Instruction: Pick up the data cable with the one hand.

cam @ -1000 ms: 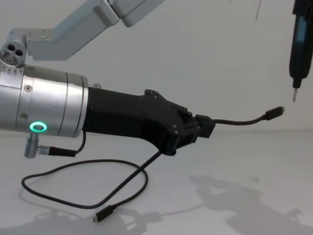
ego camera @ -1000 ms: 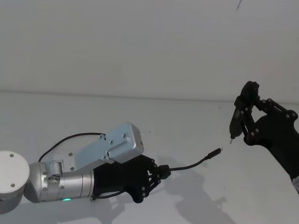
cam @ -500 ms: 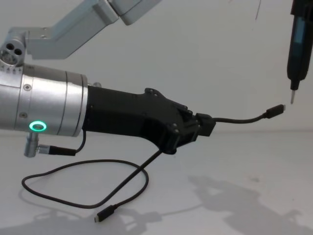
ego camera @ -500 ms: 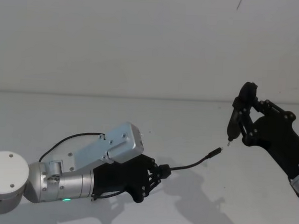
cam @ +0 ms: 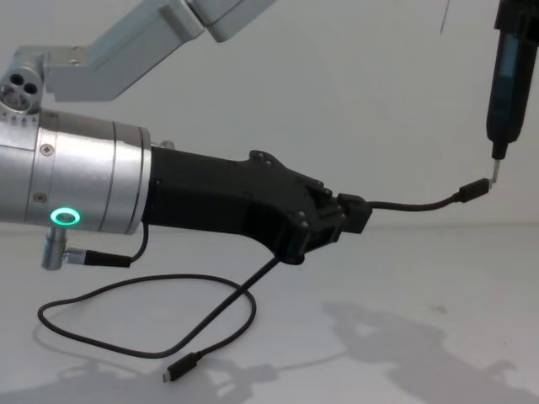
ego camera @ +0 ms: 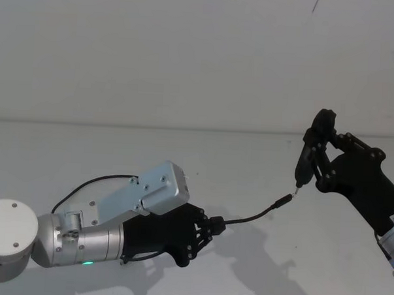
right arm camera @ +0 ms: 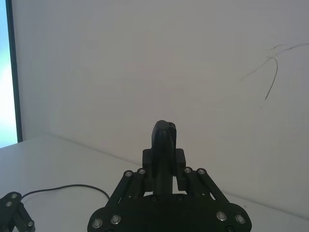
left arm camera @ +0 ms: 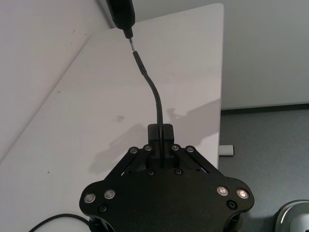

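**Cable lifted in the left gripper, one plug meeting the tool tip**

Your cable [cam: 240, 316] is pinched in the left gripper [cam: 349, 215], a short way back from one end. From the jaws, which are pressed together on it, a short stretch arches forward and to the right through the air, ending in a small plug [cam: 473, 190] held clear of the table [ego camera: 248, 169]. In the left wrist view you see the same stretch [left arm camera: 153, 94] rising straight out from between the jaws. Behind the gripper, the rest of the cable drops to the table, loops round to the left under the arm and comes back, and its other plug [cam: 183, 369] lies flat on the surface near the front edge of the chest view.

The left gripper is low over the table, left of centre, on the silver wrist with its green ring light [cam: 64, 219] lit.

The right gripper [ego camera: 324, 153] is on the right, raised above the table, with its jaws closed around a slim black tool [cam: 508, 88] that hangs upright. The tool's metal tip [cam: 495, 170] is right at the raised plug; whether the two actually touch you cannot tell. In the right wrist view the tool's top end [right arm camera: 164, 140] stands up between the closed jaws.
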